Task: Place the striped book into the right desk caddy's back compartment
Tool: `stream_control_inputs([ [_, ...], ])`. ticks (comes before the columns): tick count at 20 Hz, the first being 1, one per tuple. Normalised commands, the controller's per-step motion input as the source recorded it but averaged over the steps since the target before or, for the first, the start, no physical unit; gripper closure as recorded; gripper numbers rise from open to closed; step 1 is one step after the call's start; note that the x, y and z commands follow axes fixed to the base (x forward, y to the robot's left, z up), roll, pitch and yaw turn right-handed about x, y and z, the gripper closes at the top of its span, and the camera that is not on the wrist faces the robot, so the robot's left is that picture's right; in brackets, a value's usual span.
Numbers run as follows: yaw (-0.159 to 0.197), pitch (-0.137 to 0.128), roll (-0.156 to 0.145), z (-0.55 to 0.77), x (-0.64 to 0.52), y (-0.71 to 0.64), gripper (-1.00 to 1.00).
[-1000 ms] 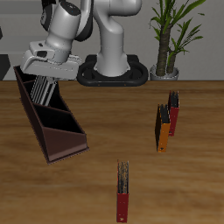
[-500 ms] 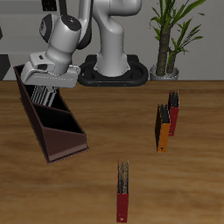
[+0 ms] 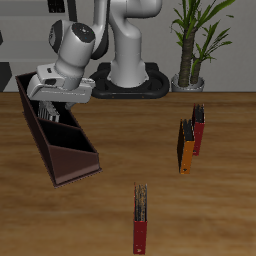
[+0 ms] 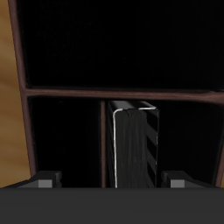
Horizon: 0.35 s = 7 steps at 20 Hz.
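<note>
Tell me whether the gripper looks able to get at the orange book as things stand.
Probably not yet: the gripper sits over the right desk caddy, seemingly open around the striped book. The orange book stands unobstructed across the table beside a red book.

Striped book (image 4: 133, 144) upright in back compartment (image 4: 66, 136), against one divider; open room beside it.

Since a second ago the gripper (image 3: 48, 108) sits lower over the right desk caddy (image 3: 70, 160), nearer the table. The striped book (image 3: 47, 112) shows less above the caddy's rim than before, sunk deeper into the back compartment (image 3: 36, 108).
</note>
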Motion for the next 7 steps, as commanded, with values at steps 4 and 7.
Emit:
stream_control_inputs([
  [4, -0.006, -0.027, 0.018, 0.17, -0.01, 0.10, -1.00],
  [7, -0.021, -0.028, 0.047, 0.27, 0.00, 0.18, -1.00],
])
